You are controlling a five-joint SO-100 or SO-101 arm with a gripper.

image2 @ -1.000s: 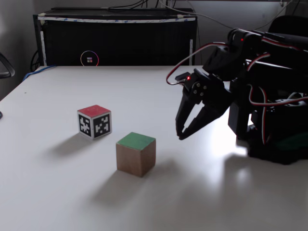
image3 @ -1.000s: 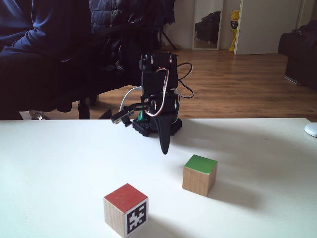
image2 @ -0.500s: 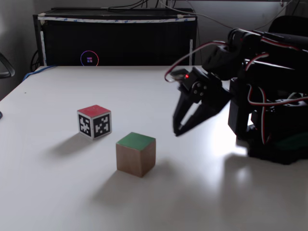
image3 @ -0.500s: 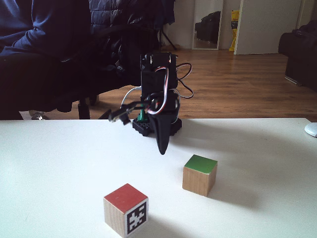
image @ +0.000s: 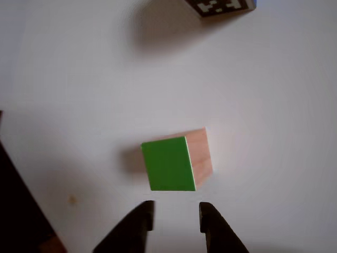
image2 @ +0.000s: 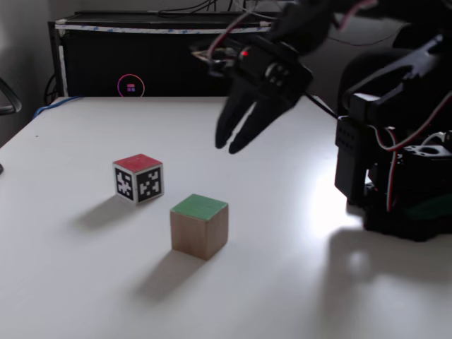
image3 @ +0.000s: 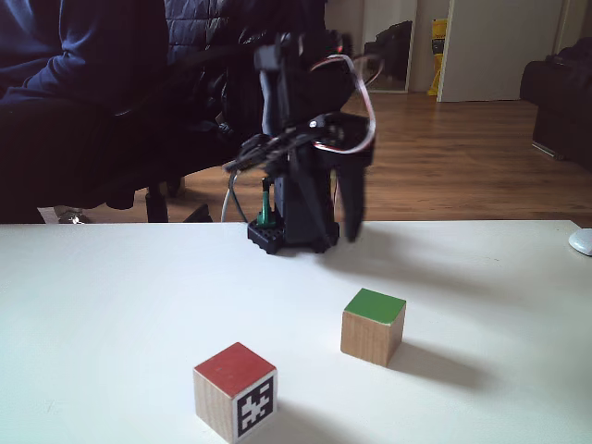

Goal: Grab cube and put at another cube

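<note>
The cube [image2: 199,224] has a green top and plain wood sides, and rests on the white table [image2: 85,282] in both fixed views [image3: 373,326]. Another cube [image2: 138,178], with a red top and black-and-white marker sides, stands apart from it [image3: 235,390]. My gripper [image2: 227,148] hangs in the air above and behind the green cube, open and holding nothing. It appears blurred in a fixed view [image3: 350,231]. In the other view my gripper [image: 176,211] sits just below the green cube [image: 176,161], clear of it. The marker cube [image: 221,5] shows at the top edge.
The arm's black base [image2: 395,183] stands at the table's right side. A black cabinet [image2: 169,60] with a glowing ring [image2: 131,86] runs along the far edge. A person in dark clothes [image3: 83,92] sits behind the table. A white object [image3: 581,242] lies at the right edge.
The gripper has lifted from near the tabletop and swung out over the table toward the cubes. Neither cube has moved.
</note>
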